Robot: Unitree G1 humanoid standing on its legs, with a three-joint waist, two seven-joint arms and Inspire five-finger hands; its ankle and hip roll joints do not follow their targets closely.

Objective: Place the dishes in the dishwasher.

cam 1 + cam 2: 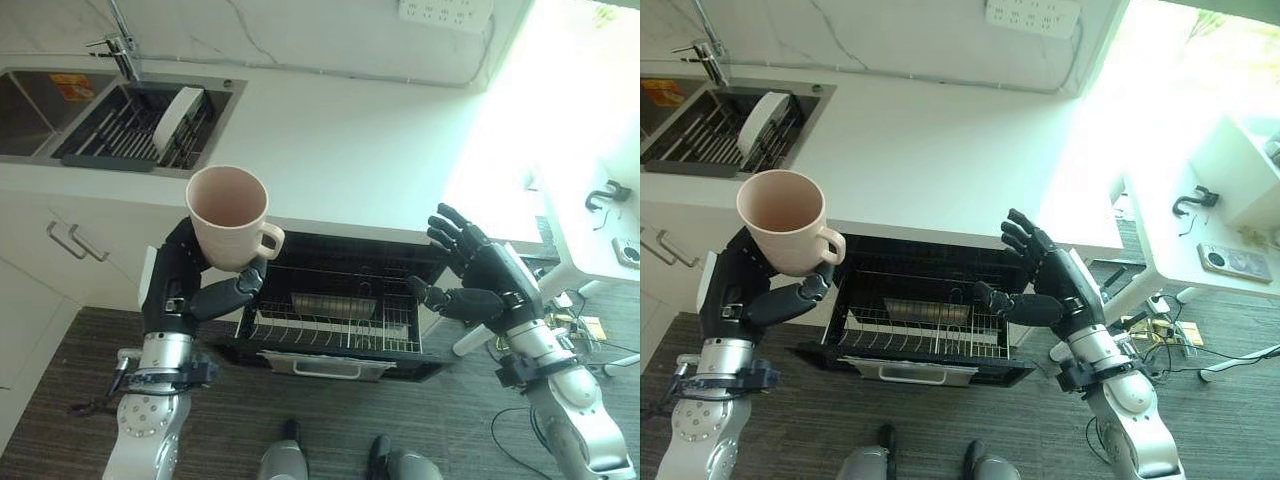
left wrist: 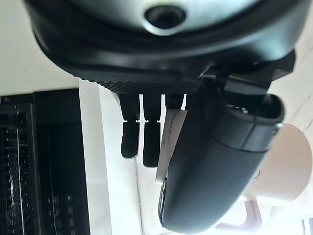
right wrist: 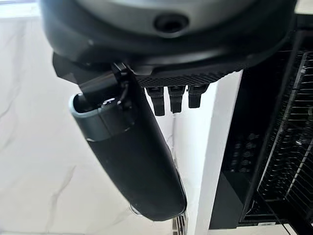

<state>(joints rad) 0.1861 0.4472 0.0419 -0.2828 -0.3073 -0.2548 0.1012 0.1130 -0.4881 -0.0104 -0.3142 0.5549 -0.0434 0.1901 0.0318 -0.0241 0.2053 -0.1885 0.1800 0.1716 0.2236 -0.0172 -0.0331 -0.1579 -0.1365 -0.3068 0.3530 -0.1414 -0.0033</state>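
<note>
A cream mug (image 1: 229,216) with a handle stands upright in my left hand (image 1: 183,285), whose fingers and thumb curl round its base. It is held in the air just left of the open dishwasher (image 1: 340,305), above the rack's left edge. The same mug (image 2: 286,169) shows past the thumb in the left wrist view. The pulled-out wire rack (image 1: 335,322) holds a small metal tray. My right hand (image 1: 473,275) hovers at the dishwasher's right side, fingers spread and straight, holding nothing. A white plate (image 1: 178,112) leans in the sink's drying rack.
The white counter (image 1: 340,140) runs above the dishwasher, with a sink (image 1: 110,115) and tap at the far left. Cabinet doors with handles (image 1: 75,240) stand left of the dishwasher. A white table (image 1: 1230,230) with small items is at the right.
</note>
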